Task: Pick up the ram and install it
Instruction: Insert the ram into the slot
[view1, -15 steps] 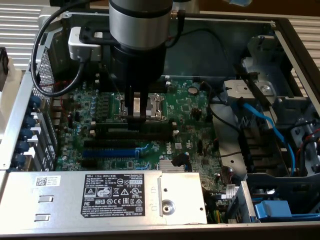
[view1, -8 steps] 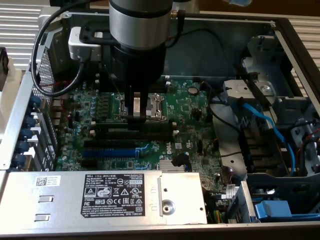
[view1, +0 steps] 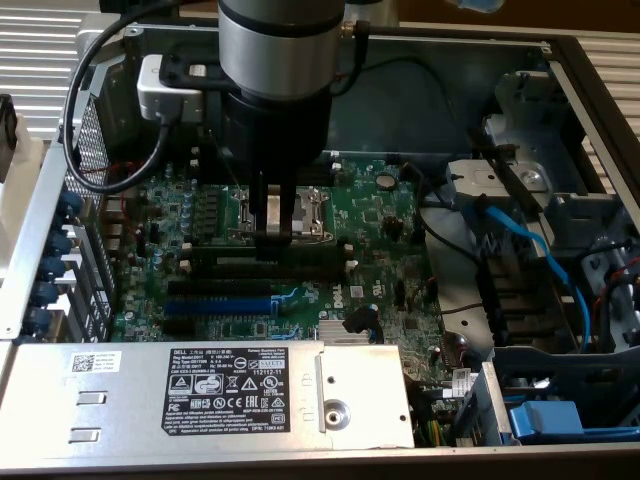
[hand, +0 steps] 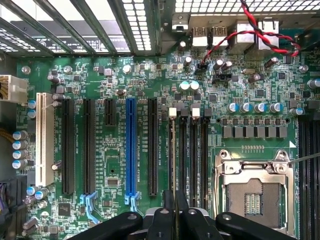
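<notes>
1. Clamping the ram (hand: 173, 160) between nearly closed fingers of the end effector (view1: 276, 232); no gap showing beyond the stick's thickness.
2. Holding the ram on edge, long side running along the memory slots (hand: 194, 155), over the slot nearest the black expansion slots (hand: 152, 145), on the side toward the blue slot (hand: 131, 145).
3. Not being able to tell whether the bottom edge is already in the slot or just above it; white latch (hand: 172, 112) at the far end looking untripped, but not sure.
4. Hanging straight down over the motherboard (view1: 380, 230) inside the open computer case (view1: 560, 60), just beside the CPU socket (hand: 255, 195).
5. Judging the ram as light, thin and stiff: probably no sag when held at one spot, but likely to twist or tip if gripped off-centre.
6. Judging it fragile: chips on the faces and contacts on the lower edge likely easy to damage; the board could crack under a skewed push.
7. Judging the faces smooth and slightly slippery, so a firm pinch seems needed.
8. Taking hold best at mid-length on the upper edge, pads flat on both faces, keeping clear of the contact edge; the present grip appearing close to that.
</notes>
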